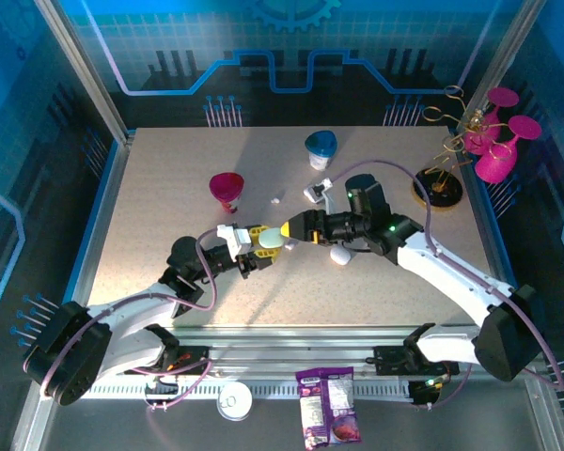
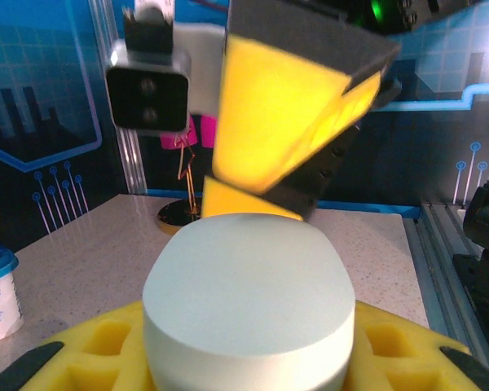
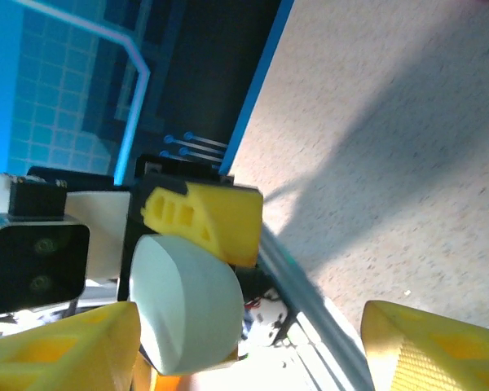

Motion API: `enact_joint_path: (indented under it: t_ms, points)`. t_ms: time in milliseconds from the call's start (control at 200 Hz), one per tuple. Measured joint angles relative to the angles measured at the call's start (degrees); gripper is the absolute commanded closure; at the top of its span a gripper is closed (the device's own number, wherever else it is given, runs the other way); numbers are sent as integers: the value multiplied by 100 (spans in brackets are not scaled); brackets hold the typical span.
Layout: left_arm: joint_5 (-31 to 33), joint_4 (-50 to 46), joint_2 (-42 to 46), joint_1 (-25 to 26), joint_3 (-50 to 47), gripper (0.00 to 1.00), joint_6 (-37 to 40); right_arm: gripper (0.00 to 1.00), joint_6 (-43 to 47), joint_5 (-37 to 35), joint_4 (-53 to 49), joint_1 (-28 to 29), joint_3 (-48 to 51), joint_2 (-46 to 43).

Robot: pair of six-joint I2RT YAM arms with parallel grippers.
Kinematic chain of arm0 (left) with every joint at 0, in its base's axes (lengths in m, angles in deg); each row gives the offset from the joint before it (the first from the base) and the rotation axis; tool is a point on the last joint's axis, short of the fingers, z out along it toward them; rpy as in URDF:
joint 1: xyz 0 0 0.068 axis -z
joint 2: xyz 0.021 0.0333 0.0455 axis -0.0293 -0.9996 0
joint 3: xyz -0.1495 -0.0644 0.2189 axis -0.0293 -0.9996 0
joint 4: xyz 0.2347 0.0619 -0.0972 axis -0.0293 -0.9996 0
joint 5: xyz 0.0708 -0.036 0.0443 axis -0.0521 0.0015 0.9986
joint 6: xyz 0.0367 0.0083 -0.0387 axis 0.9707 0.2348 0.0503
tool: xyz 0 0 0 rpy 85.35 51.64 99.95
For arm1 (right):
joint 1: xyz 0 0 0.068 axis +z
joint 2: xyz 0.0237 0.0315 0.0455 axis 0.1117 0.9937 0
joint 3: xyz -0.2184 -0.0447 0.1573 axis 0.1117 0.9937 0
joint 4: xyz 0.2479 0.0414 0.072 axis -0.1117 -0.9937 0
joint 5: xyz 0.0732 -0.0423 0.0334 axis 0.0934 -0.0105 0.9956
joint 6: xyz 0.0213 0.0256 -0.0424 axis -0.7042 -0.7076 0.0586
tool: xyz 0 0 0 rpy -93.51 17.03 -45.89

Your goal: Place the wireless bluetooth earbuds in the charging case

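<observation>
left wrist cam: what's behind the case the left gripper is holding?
A yellow finger of the right gripper looms just behind the case; farther back, a gold stand base sits on the table. The case covers the table directly behind it.

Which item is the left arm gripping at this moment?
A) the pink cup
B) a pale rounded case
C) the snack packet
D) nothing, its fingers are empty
B: in the left wrist view the pale rounded case sits clamped between the yellow fingers of the left gripper.
</observation>
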State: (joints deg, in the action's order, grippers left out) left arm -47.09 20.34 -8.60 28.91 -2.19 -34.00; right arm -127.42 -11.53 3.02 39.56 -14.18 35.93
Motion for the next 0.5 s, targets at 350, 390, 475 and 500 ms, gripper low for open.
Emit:
enact_joint_path:
  t_ms: [350, 390, 475, 500]
  points:
    - [144, 122, -210, 0, 0, 74, 0, 49, -2385, 634, 2664, 66, 933, 391]
    - [160, 140, -216, 0, 0, 74, 0, 53, -2487, 664, 2809, 96, 946, 433]
    - [164, 153, -223, 0, 0, 74, -2, 64, -2732, 713, 3106, 142, 951, 511]
    - [164, 166, -232, 0, 0, 74, -2, 69, -2774, 726, 3189, 153, 953, 522]
